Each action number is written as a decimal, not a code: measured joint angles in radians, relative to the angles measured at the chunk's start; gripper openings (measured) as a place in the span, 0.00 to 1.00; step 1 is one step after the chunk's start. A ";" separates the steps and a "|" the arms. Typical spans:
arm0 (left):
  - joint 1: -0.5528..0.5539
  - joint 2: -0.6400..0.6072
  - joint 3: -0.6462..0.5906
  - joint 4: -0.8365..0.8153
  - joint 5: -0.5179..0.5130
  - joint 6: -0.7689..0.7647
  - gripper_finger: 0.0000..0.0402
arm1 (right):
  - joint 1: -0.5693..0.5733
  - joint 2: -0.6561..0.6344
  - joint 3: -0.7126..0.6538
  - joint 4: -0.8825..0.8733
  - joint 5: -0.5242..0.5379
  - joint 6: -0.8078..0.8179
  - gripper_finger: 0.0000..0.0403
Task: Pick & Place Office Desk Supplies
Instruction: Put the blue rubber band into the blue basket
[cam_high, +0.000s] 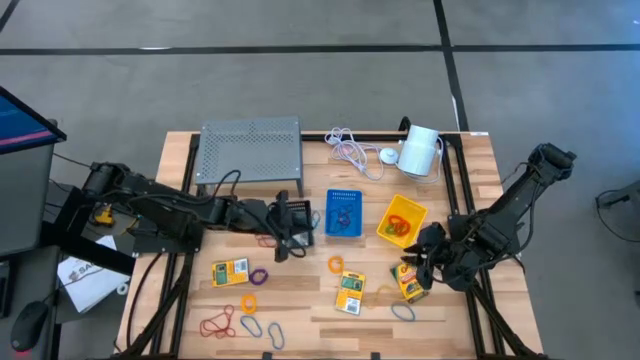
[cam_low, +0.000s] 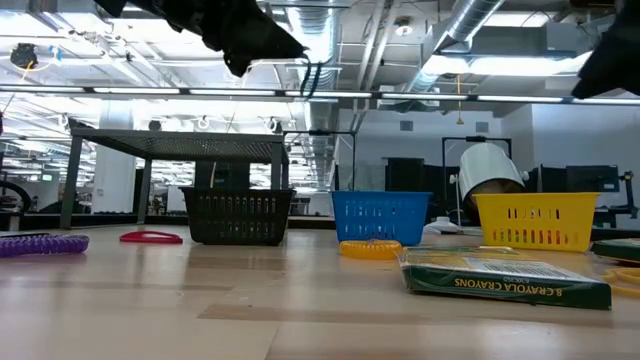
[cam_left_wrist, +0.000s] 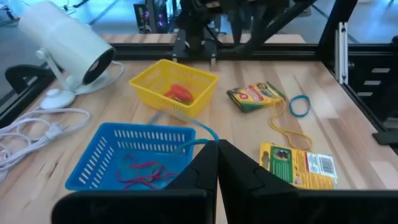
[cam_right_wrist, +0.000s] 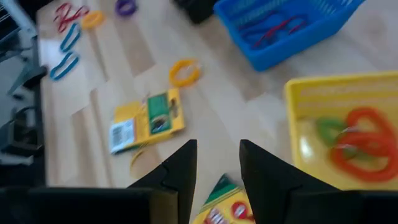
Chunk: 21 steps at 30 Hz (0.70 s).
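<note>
**A:** What does the left gripper (cam_left_wrist: 217, 144) show?

**B:** Its fingers are pressed together on a thin blue loop (cam_left_wrist: 200, 134). The loop arcs out from the fingertips above the blue bin (cam_left_wrist: 99, 163). In the low view the loop hangs in the air, above the gap between the black bin (cam_low: 238, 215) and the blue bin.

**A:** And the right gripper (cam_right_wrist: 217, 146)?

**B:** It hovers near the table's right side, beside the yellow bin (cam_high: 409, 209). Its jaws stand slightly apart with nothing between them. A crayon packet (cam_high: 409, 283) lies just below it on the wood.

**A:** What do the bins contain?

**B:** The blue bin holds red loops (cam_left_wrist: 143, 171). The yellow bin holds red loops and a green loop (cam_right_wrist: 326, 130). I cannot tell what the black bin holds, because the left arm covers it from above.

**A:** Where are the remaining supplies?

**B:** Two more yellow packets (cam_high: 230, 271) (cam_high: 350, 291) lie flat on the table's near half. An orange loop (cam_high: 336, 264) and a purple loop (cam_high: 259, 275) lie between them. More loops are scattered at the near left.
</note>
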<state>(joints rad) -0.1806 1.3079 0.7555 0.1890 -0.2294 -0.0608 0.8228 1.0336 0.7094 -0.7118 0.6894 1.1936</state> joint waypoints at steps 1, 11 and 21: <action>0.005 0.000 0.000 0.001 -0.005 0.000 0.00 | -0.007 0.000 0.000 -0.007 0.015 0.000 0.29; 0.094 0.006 0.000 0.039 -0.009 -0.034 0.00 | -0.159 0.000 0.000 -0.040 0.044 -0.099 0.29; 0.168 0.113 0.001 0.162 0.116 -0.061 0.00 | -0.299 -0.001 0.000 -0.036 0.027 -0.229 0.29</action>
<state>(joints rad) -0.0129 1.4213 0.7563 0.3513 -0.1137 -0.1214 0.5235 1.0328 0.7094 -0.7475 0.7167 0.9649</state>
